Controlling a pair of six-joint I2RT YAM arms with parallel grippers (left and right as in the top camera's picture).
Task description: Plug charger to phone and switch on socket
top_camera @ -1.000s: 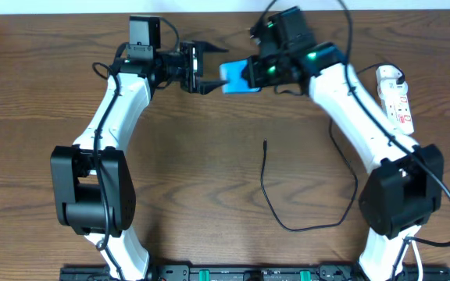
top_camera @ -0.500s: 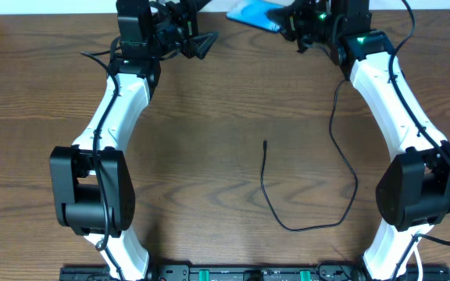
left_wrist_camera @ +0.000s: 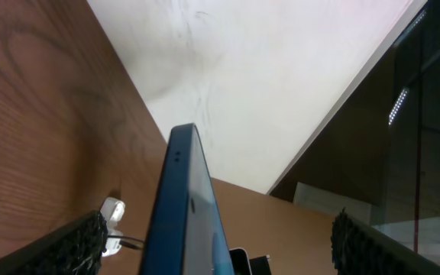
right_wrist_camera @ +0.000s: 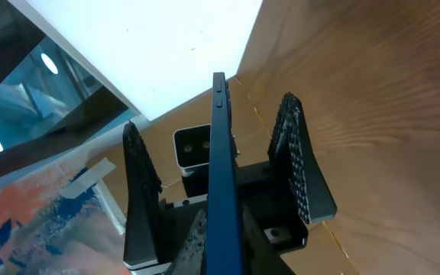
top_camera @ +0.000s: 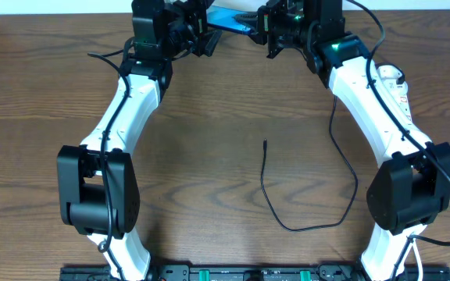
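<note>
Phone (top_camera: 229, 17), edge-on and raised off the surface (top_camera: 209, 156), sits clamped in the right gripper (top_camera: 262, 25); the left gripper (left_wrist_camera: 216, 229) gapes wide around its other end.

"What carries everything?"

"A brown, wood-grained worktop (top_camera: 209, 156). Its far edge meets a white surface (top_camera: 53, 6)."

"And along the near edge?"

"A black rail (top_camera: 248, 274) with small green fittings."

"Do the wrist views show more?"

"From the left wrist, a dark glassy panel (left_wrist_camera: 426, 137) stands beside that white surface. From the right wrist, there's a blurred orange-and-blue patch (right_wrist_camera: 21, 221), too unclear to name."
</note>
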